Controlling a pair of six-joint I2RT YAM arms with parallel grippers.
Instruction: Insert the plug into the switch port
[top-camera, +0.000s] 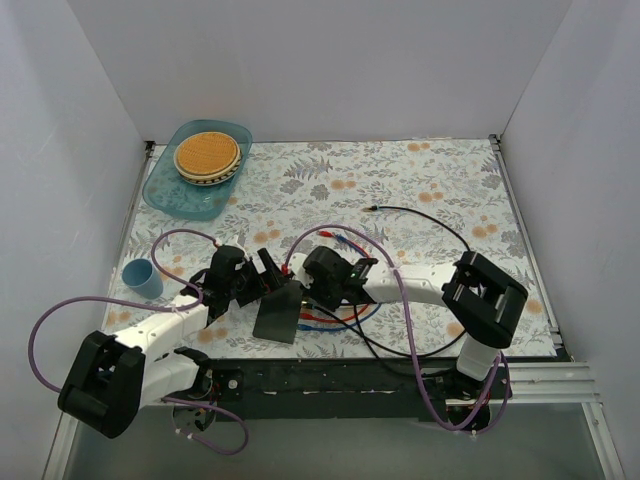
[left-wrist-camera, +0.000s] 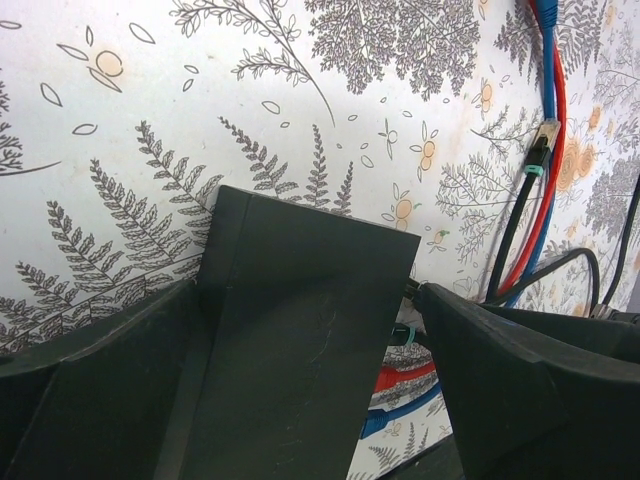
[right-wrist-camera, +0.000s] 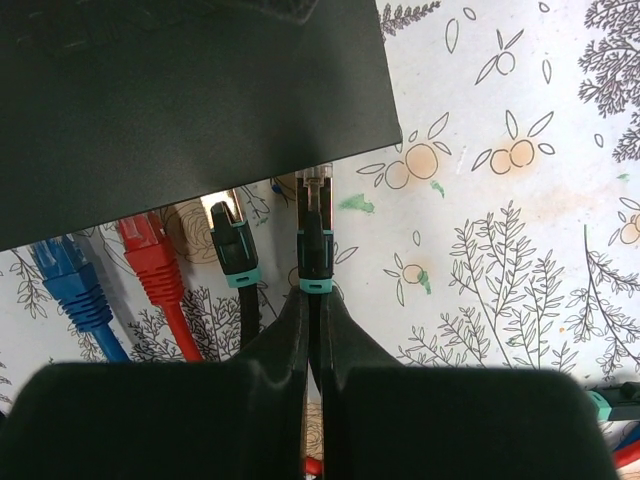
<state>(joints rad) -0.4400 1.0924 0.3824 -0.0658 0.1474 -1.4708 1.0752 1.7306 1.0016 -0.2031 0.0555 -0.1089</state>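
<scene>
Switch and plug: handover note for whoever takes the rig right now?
Left hand: open wide, its fingers either side of the switch; contact unclear.
Right hand: shut on the black plug, tip at the switch's socket edge.
Blue, red and a second black plug already sit along that edge; whether they are seated can't be told.
Still to do: push the held plug fully into its port, then release.

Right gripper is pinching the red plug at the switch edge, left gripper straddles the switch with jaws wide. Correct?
Not quite: the right gripper pinches a black plug with a teal collar, not the red plug, which lies free to the left beside the blue one. The right wrist view shows it. The rest holds: the left gripper straddles the switch with jaws wide.
</scene>
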